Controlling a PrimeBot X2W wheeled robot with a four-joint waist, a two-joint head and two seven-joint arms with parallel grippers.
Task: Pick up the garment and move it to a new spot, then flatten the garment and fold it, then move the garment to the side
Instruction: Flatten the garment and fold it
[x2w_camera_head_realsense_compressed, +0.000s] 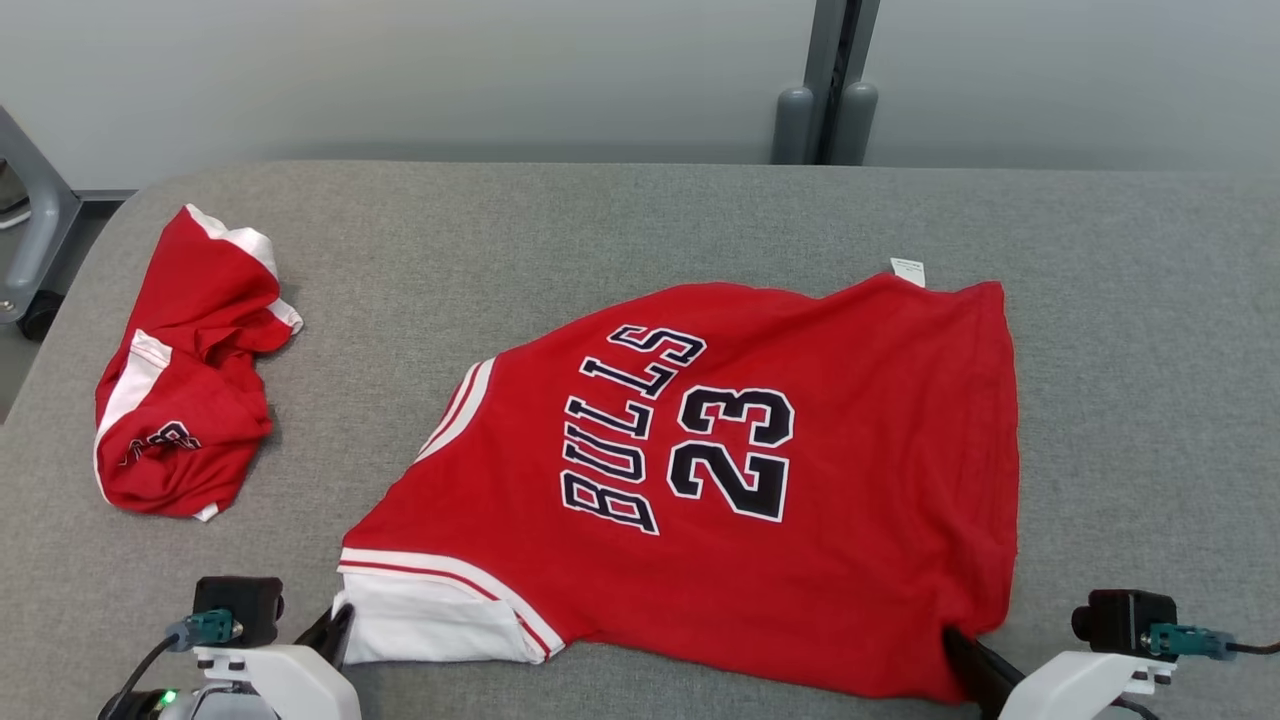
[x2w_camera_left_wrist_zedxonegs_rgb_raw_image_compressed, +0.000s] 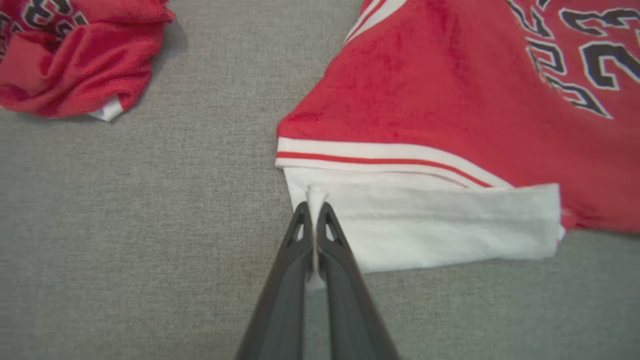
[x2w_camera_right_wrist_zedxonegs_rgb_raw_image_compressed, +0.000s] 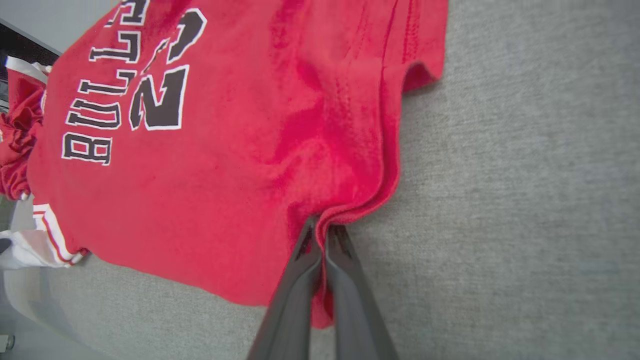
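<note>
The garment (x2w_camera_head_realsense_compressed: 800, 500) is a red jersey with "BULLS 23" in black, lying spread on the grey table (x2w_camera_head_realsense_compressed: 640, 230). Its white-trimmed shoulder end points to the near left. My left gripper (x2w_camera_head_realsense_compressed: 335, 625) is shut on the white fabric edge at the near-left corner; in the left wrist view the left gripper (x2w_camera_left_wrist_zedxonegs_rgb_raw_image_compressed: 314, 206) pinches a fold of the white cloth of the garment (x2w_camera_left_wrist_zedxonegs_rgb_raw_image_compressed: 450, 125). My right gripper (x2w_camera_head_realsense_compressed: 955, 640) is shut on the red hem at the near-right corner; in the right wrist view the right gripper (x2w_camera_right_wrist_zedxonegs_rgb_raw_image_compressed: 324, 227) clamps the hem of the garment (x2w_camera_right_wrist_zedxonegs_rgb_raw_image_compressed: 225, 175).
A second red garment (x2w_camera_head_realsense_compressed: 185, 390) lies crumpled at the far left of the table, seen also in the left wrist view as a red heap (x2w_camera_left_wrist_zedxonegs_rgb_raw_image_compressed: 75, 55). A grey post (x2w_camera_head_realsense_compressed: 825, 110) stands behind the table's far edge. A metal frame (x2w_camera_head_realsense_compressed: 30, 230) stands past the table's left edge.
</note>
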